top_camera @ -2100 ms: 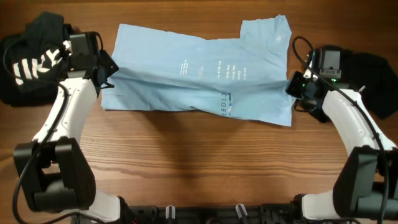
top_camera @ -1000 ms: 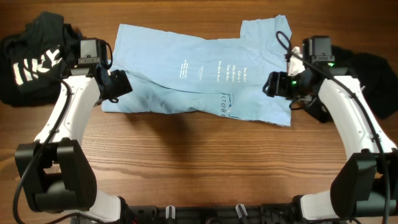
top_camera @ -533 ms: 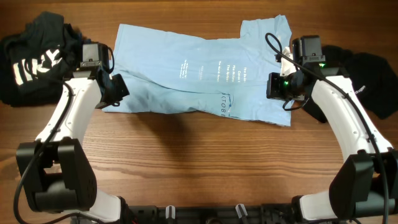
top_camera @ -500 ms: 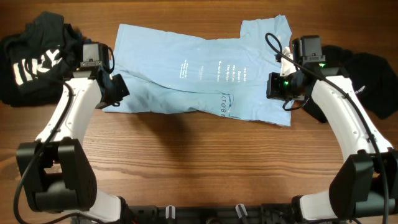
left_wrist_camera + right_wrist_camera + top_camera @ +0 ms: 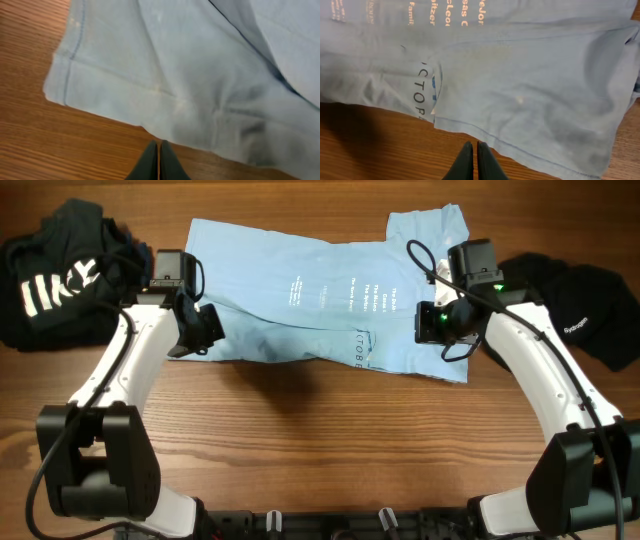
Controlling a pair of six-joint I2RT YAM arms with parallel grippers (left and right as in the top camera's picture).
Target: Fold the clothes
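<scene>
1. The light blue T-shirt (image 5: 300,315) lies spread across the far half of the wooden table (image 5: 320,440), its long side running left to right, between my two arms.
2. One short sleeve (image 5: 430,230) points toward the far right corner. The cloth is not flat: a long crease runs across the middle, and a folded layer overlaps along the near edge.
3. Several short lines of pale printed text (image 5: 360,290) sit right of centre. Below them, near the hem, is a curved strip of dark lettering (image 5: 422,92), partly cut off by the fold.
4. The left gripper (image 5: 158,148) has its fingers pressed together with nothing between them. From the left wrist camera the tips hang at the near hem, just over the line where cloth meets bare wood, with the shirt's near-left corner off to one side. I cannot tell whether the tips touch the fabric.
5. The right gripper (image 5: 472,148) is likewise closed on nothing. Its tips hang over the cloth, inside the stitched near hem at the shirt's right end.
6. From overhead, both arms reach inward over the shirt's two ends, the left at the near-left corner, the right over the right end below the sleeve.
7. A black garment with white lettering (image 5: 35,260) is bunched at the far left of the table, beside the shirt but apart from it.
8. Another dark garment (image 5: 590,300) lies at the far right, behind the right arm.
</scene>
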